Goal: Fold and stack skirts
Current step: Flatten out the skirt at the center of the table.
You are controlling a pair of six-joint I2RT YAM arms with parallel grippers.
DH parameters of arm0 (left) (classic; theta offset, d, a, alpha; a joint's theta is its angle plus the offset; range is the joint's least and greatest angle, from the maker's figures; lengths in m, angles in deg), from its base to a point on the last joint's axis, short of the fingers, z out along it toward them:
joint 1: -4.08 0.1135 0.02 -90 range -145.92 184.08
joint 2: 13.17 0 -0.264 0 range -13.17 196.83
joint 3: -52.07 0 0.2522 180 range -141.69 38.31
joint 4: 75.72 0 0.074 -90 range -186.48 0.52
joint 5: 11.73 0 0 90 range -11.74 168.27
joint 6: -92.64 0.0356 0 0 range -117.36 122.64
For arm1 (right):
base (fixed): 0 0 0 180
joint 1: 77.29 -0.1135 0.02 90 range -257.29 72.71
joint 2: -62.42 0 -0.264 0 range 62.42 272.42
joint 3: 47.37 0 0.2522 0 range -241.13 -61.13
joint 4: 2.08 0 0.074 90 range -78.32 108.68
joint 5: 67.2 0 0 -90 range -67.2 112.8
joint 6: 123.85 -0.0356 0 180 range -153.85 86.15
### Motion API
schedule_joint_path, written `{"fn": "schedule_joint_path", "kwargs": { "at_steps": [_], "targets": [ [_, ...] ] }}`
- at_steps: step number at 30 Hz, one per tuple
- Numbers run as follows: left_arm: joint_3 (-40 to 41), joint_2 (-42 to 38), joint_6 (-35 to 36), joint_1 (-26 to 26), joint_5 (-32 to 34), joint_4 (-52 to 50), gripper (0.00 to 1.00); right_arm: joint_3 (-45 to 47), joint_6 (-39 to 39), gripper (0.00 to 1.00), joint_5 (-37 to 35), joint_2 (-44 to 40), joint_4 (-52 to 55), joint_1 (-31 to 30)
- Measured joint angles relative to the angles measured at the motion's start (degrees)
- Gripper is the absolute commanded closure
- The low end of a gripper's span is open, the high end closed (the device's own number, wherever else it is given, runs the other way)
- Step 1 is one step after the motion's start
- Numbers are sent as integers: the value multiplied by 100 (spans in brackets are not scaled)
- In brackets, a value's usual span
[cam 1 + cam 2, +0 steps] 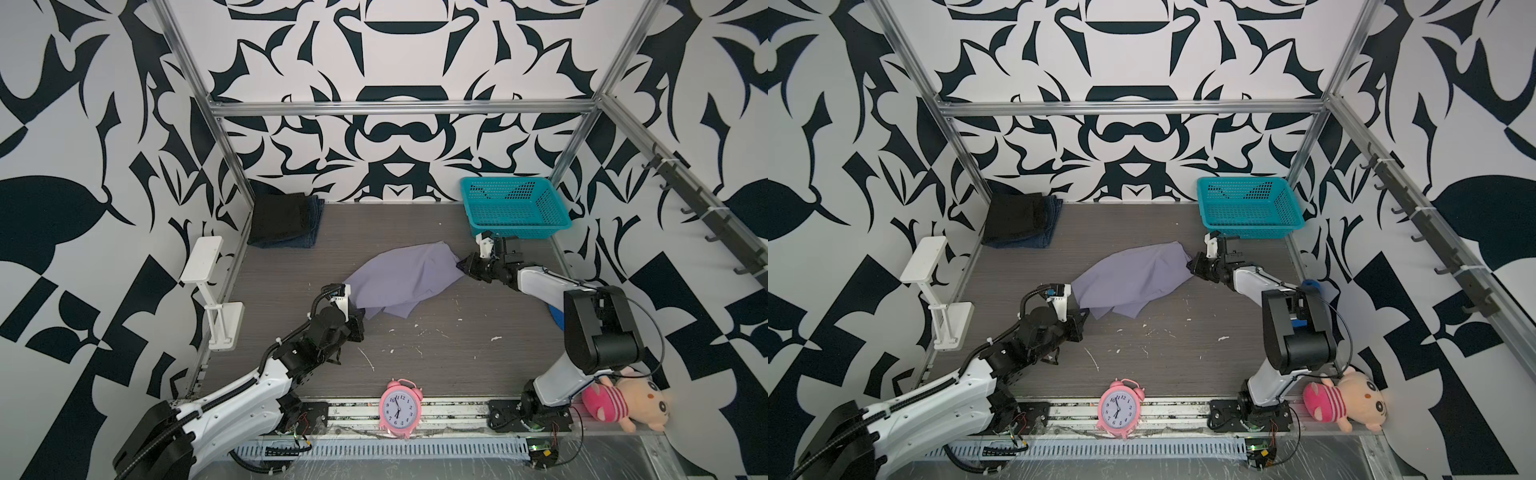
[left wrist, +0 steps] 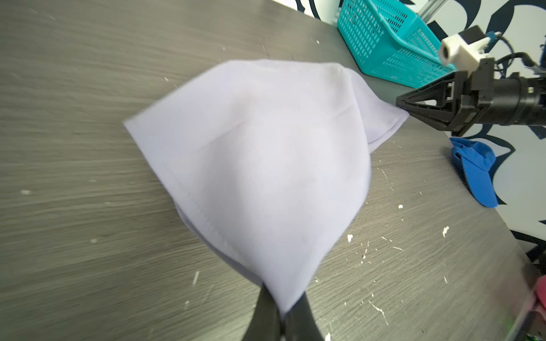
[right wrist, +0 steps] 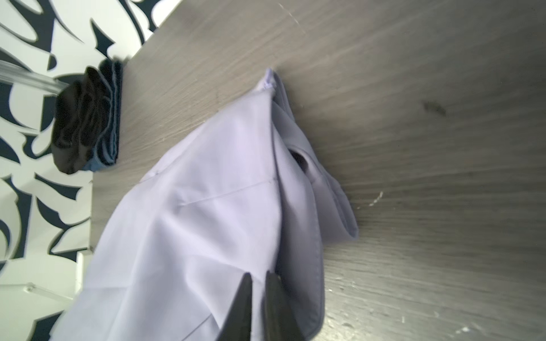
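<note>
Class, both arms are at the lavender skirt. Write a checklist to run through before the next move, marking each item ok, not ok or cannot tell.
1. Left gripper shut on the lavender skirt corner: ok.
2. Right gripper pinches its opposite end: ok.
3. Skirt flat between the grips: not ok, bunched and creased.
4. Stack ready, black skirt folded atop denim skirt: ok.
5. Teal basket apart from the cloth: ok.
6. Skirt wholly off the table: cannot tell.

Plain lavender skirt (image 1: pixel 409 276), black skirt (image 1: pixel 278 216), seemingly dark-blue skirt (image 1: pixel 291 242), teal perforated basket (image 1: pixel 519 229).
</note>
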State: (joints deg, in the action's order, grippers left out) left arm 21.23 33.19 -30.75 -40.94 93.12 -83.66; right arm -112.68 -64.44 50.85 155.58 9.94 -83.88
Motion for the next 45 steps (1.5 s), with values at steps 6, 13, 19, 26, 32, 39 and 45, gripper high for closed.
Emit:
{"fn": "schedule_joint_path", "kwargs": {
  "at_steps": [6, 13, 19, 26, 32, 39, 45],
  "targets": [
    [-9, -345, 221, 4, 317, -553, 100, 127, -31, 66, 192, -66, 35, 0],
    [-26, -223, 299, 4, 466, -798, 100, 503, -46, 60, 267, 52, 162, -15],
    [-33, -127, 343, 4, 546, -822, 100, 695, 79, 62, 282, 52, 380, -234],
    [-129, 2, 369, 4, 581, -828, 100, 706, 205, 83, 328, 52, 420, -452],
    [-166, -216, 391, 4, 789, -896, 100, 713, 181, 100, 398, -72, 509, -483],
    [-581, -942, 844, 7, 1172, -1381, 100, 522, 59, 100, 317, -1340, 966, -487],
    [-1657, -1300, 1742, 7, 1283, -1814, 100, -310, 28, 100, 125, -2542, 1436, -487]
  ]
}}
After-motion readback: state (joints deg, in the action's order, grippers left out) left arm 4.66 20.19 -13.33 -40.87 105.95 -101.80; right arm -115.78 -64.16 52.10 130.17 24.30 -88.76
